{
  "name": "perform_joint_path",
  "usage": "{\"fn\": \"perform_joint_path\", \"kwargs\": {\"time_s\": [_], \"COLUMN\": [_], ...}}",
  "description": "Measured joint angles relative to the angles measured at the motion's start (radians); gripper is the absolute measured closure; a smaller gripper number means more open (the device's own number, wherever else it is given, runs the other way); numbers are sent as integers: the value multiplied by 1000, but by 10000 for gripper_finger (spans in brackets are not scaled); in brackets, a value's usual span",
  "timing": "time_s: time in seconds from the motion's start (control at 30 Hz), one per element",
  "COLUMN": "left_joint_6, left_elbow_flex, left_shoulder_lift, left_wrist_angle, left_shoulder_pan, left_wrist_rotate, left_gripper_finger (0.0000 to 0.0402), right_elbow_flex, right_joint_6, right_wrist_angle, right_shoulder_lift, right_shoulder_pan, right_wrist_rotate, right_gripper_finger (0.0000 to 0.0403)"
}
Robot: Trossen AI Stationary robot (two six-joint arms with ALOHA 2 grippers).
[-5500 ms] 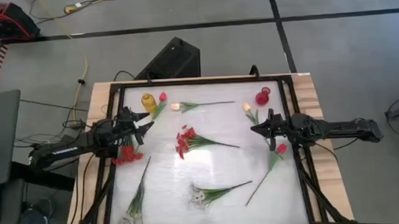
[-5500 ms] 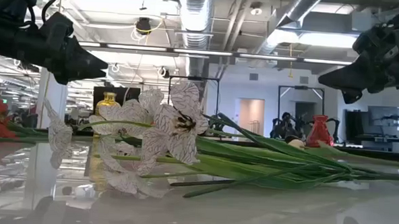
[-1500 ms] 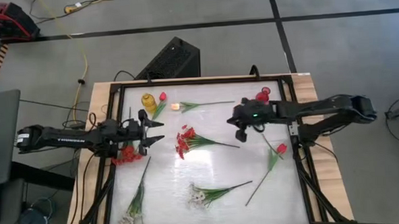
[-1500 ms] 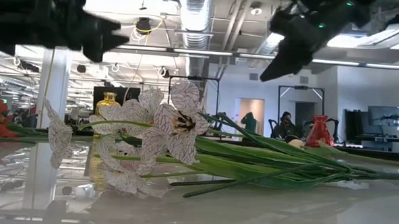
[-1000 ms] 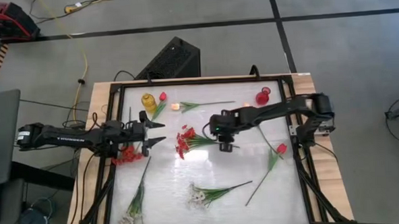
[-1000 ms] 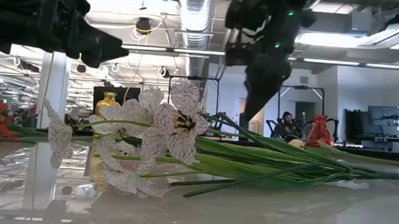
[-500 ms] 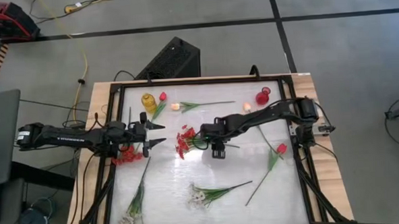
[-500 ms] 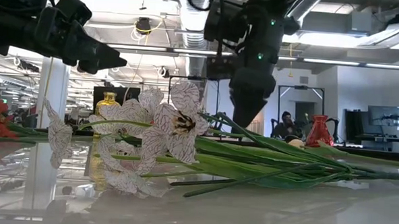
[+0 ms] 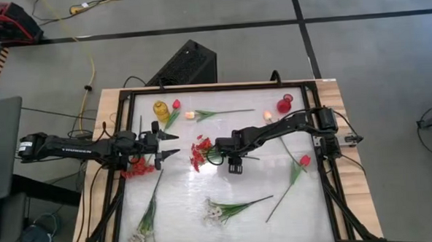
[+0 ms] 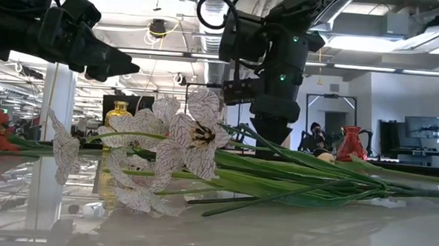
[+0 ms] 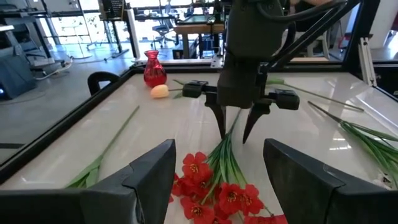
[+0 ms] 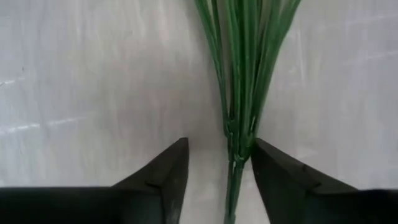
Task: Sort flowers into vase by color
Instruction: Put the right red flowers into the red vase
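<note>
Your right gripper is down at the middle of the table with its fingers spread, one on each side of the green stalks of the red blossom cluster; the stalk bundle sits close against one finger and a gap is left to the other, so nothing is clamped. Your left gripper hangs open above the table's left side, just beside another red cluster and pointing toward the middle. Around you lie a white blossom spray near the front, a second white spray at the front left, a red tulip to the right, and a cream tulip toward the back. The yellow vase and red vase stand at the back, well apart.
</note>
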State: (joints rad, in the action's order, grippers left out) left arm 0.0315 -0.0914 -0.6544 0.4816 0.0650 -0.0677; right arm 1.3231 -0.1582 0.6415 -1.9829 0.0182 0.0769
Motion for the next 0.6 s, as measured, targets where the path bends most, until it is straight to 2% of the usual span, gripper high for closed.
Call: {"fn": "perform_joint_path", "kwargs": {"time_s": [0.07, 0.23, 0.27, 0.47, 0.6], "left_joint_6": [0, -13, -14, -36, -45], "left_elbow_flex": [0, 0, 0, 0, 0], "left_shoulder_lift": [0, 0, 0, 0, 0], "left_wrist_angle": [0, 0, 0, -1, -22], "left_shoulder_pan": [0, 0, 0, 0, 0], "left_wrist_rotate": [0, 0, 0, 2, 3], "left_gripper_finger": [168, 168, 168, 168, 168], "right_elbow_flex": [0, 0, 0, -1, -45], "right_joint_6": [-2, -6, -7, -17, 26], "right_wrist_angle": [0, 9, 9, -24, -86], "right_shoulder_lift": [1, 2, 4, 60, 155], "right_shoulder_pan": [1, 0, 0, 16, 4], "right_wrist_rotate": [0, -2, -13, -34, -33], "right_gripper_finger": [252, 365, 375, 371, 375]}}
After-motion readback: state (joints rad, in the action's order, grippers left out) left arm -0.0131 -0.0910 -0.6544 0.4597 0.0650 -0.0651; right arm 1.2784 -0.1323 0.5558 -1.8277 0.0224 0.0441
